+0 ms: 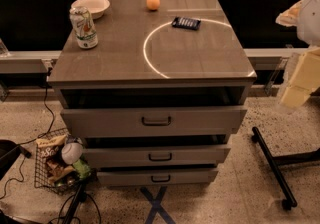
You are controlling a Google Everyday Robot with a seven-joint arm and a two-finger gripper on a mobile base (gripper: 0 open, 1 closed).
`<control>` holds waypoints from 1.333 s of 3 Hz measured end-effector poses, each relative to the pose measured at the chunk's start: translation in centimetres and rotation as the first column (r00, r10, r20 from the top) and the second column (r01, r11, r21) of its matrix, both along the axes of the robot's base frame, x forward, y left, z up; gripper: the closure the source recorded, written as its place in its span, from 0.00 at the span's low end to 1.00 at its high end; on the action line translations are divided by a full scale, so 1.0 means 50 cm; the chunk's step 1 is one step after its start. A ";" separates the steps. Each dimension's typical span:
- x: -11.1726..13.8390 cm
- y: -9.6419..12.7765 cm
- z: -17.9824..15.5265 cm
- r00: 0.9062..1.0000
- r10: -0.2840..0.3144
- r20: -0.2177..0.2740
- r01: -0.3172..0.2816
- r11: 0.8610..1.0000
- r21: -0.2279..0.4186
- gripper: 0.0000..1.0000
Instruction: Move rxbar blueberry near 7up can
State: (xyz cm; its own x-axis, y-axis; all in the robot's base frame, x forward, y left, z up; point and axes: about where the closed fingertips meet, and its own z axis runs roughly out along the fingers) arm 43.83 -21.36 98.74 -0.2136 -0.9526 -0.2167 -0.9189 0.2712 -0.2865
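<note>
On the bench (200, 63), the 7up can (84, 28) stands upright near the left edge, with a bowl (91, 5) just behind it at the back left corner. An orange (153, 2) sits at the back centre. The rxbar blueberry (186, 23) lies flat to the orange's right and slightly nearer the front, well apart from the can. The tool (297, 85) hangs off the bench, beyond its right edge. A basket (52, 163) sits on the floor at the lower left.

Your gripper (300, 80) shows only as a pale blur, cut off beyond the right edge of the tabletop (200, 58), and lettering on the rxbar blueberry (186, 23) is too small to read.
</note>
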 end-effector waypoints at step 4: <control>0.218 -0.004 -0.081 0.983 -0.107 0.147 0.030 0.895 0.445 0.00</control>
State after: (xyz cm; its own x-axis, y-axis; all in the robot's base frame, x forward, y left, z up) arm 54.74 -21.55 94.67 -0.2002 -0.7359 -0.6468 -0.8440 0.4648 -0.2676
